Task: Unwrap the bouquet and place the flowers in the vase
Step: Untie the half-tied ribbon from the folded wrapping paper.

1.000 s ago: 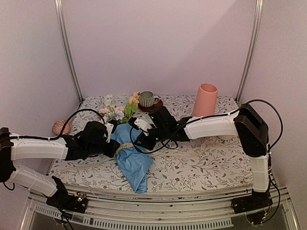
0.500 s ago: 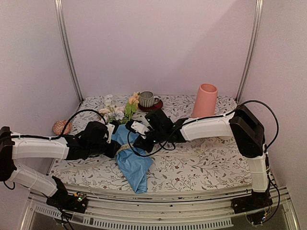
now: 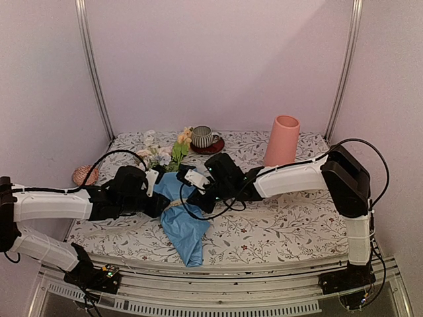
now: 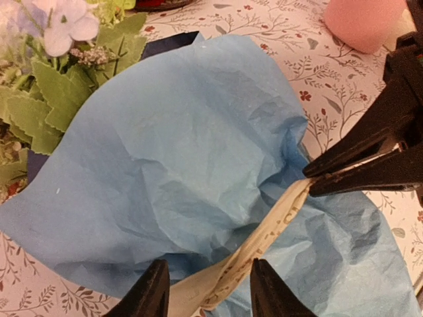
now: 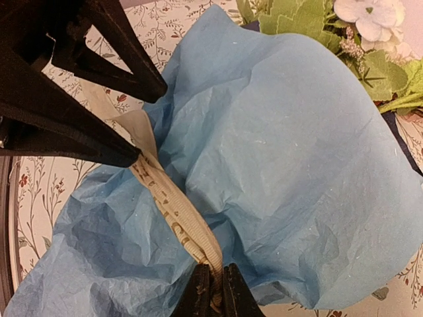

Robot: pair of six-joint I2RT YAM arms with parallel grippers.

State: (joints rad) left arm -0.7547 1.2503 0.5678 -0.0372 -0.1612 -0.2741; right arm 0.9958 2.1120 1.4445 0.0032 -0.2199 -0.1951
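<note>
I'm seeing almost nothing move since a second ago: the bouquet [image 3: 182,221] is lying where it was on the table [image 3: 284,224], flowers [image 3: 162,153] pointing toward the back and blue paper toward me. My right gripper [image 5: 213,267] is pinching the cream ribbon [image 4: 264,231] with its fingers nearly together. It has only nudged slightly. The left gripper [image 4: 210,264] is standing parted, straddling the ribbon without clamping it. The vase [image 3: 283,140] is standing upright at the back right, well apart.
</note>
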